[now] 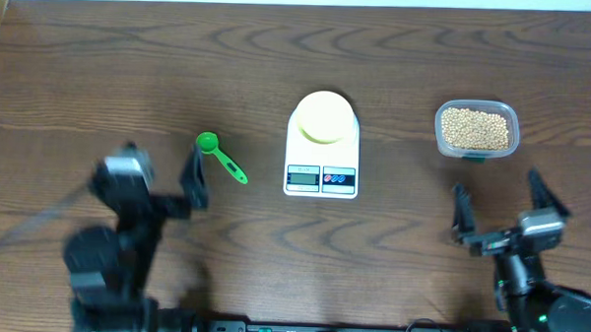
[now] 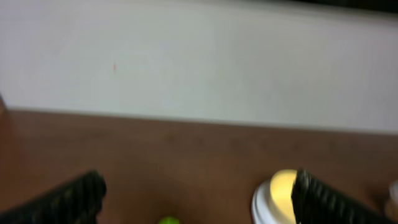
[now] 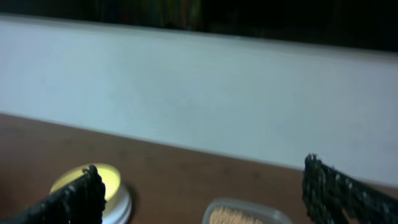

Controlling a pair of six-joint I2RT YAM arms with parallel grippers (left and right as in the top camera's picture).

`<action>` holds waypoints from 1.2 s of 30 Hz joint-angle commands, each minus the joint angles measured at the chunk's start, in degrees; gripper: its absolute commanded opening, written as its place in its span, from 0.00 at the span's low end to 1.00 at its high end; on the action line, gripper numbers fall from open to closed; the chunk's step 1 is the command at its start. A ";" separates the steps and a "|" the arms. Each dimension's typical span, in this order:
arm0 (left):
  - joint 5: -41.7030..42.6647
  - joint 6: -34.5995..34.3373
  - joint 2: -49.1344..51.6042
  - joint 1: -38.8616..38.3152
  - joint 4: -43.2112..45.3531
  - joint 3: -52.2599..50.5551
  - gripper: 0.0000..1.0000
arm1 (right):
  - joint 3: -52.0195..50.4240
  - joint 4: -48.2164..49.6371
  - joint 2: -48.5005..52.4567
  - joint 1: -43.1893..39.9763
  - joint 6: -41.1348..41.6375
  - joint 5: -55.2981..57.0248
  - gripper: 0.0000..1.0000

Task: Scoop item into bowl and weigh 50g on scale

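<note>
Scale [image 1: 322, 147] lies mid-way across the table [image 1: 82, 70], long axis 12 to 6, display at the 6 end. The bowl [image 1: 323, 118] sits on its platform. Beans [image 1: 474, 130] fill a tub [image 1: 515, 117] at its 3 o'clock. A spoon [image 1: 220, 155] lies at 9, handle toward 4. Only overhead shows the display; the wrist views catch the bowl and the platform edge. Left pincer [image 2: 199, 186] and right pincer [image 1: 498, 198] are released and empty.

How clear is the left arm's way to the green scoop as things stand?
Probably yes, it can get there. The left tool is open and well above the level of the green scoop, which lies alone on the table, apart from the scale. Nothing sits between them.
</note>
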 commanded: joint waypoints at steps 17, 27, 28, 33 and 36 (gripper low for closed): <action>0.35 2.51 46.86 0.35 -28.11 33.51 0.98 | 33.27 -22.18 55.78 0.04 4.11 -11.80 0.99; -4.98 2.29 60.61 0.37 -25.70 33.51 0.98 | 33.27 -19.78 65.75 0.09 7.06 -28.98 0.99; -5.84 2.29 61.61 0.35 -25.59 33.51 0.98 | 33.27 -19.91 65.64 0.09 6.49 -28.98 0.99; -8.74 2.34 66.12 0.35 -26.86 33.51 0.98 | 33.27 -22.18 65.53 0.09 3.69 -28.96 0.99; -9.05 2.32 67.28 0.35 -27.89 33.51 0.98 | 33.27 -23.91 65.46 0.07 0.55 -28.94 0.99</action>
